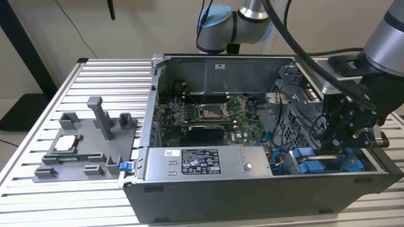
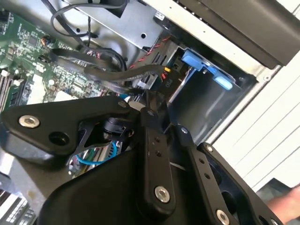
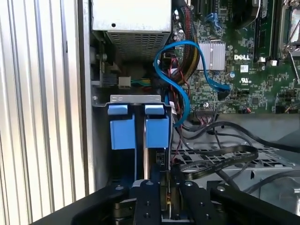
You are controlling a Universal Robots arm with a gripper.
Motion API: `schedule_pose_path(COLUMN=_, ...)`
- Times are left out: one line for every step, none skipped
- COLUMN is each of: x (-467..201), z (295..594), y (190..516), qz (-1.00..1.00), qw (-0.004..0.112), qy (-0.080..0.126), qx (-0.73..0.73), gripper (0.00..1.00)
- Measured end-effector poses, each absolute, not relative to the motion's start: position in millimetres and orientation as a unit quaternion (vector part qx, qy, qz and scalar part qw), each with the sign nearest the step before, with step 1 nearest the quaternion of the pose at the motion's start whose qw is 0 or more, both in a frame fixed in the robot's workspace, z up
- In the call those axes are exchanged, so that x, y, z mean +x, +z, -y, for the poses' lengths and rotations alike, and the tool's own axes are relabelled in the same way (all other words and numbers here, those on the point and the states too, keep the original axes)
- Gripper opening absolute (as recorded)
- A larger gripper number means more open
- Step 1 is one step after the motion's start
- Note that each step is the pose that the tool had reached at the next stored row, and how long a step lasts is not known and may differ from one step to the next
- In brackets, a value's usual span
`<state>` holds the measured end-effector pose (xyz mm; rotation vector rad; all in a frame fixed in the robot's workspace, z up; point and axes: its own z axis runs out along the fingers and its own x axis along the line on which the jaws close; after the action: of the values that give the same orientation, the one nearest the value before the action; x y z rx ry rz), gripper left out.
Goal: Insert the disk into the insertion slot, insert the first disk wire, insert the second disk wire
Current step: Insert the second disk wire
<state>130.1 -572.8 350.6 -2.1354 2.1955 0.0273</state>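
my gripper [image 3: 165, 199] hangs low inside the case [image 1: 252, 189], at the near corner on the exterior view's right, and i cannot tell how my jaws stand. just beyond sit two blue carriers [image 3: 138, 126] side by side in the drive cage [image 3: 136, 99] (long axis running away from me). farther off lie cables [image 3: 187, 70], then the motherboard [image 3: 253, 70].

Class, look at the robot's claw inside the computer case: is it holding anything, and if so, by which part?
It cannot be told. The claw reaches down into the case above the blue drive carriers, with black cables close by, but its tips are hidden among the parts.
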Motion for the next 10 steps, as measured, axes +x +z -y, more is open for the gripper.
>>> schedule_pose_path(x=130.1, z=572.8, y=355.0, qz=-0.716, qw=0.039, qy=0.009, qx=-0.697, gripper=1.00)
schedule_pose_path(x=130.1, z=572.8, y=359.1, qz=-0.716, qw=0.040, qy=0.009, qx=-0.697, gripper=1.00)
schedule_pose_path(x=130.1, z=572.8, y=362.7, qz=-0.716, qw=0.039, qy=0.009, qx=-0.697, gripper=1.00)
schedule_pose_path(x=130.1, z=572.8, y=365.5, qz=-0.716, qw=0.039, qy=0.009, qx=-0.697, gripper=1.00)
schedule_pose_path(x=130.1, z=572.8, y=368.1, qz=-0.716, qw=0.039, qy=0.009, qx=-0.697, gripper=1.00)
schedule_pose_path(x=130.1, z=572.8, y=370.8, qz=-0.716, qw=0.039, qy=0.009, qx=-0.697, gripper=1.00)
schedule_pose_path(x=130.1, z=572.8, y=373.6, qz=-0.716, qw=0.039, qy=0.009, qx=-0.697, gripper=1.00)
schedule_pose_path(x=130.1, z=572.8, y=376.1, qz=-0.716, qw=0.039, qy=0.009, qx=-0.697, gripper=1.00)
schedule_pose_path(x=130.1, z=572.8, y=377.6, qz=-0.716, qw=0.039, qy=0.009, qx=-0.697, gripper=1.00)
schedule_pose_path(x=130.1, z=572.8, y=378.6, qz=-0.716, qw=0.039, qy=0.009, qx=-0.697, gripper=1.00)
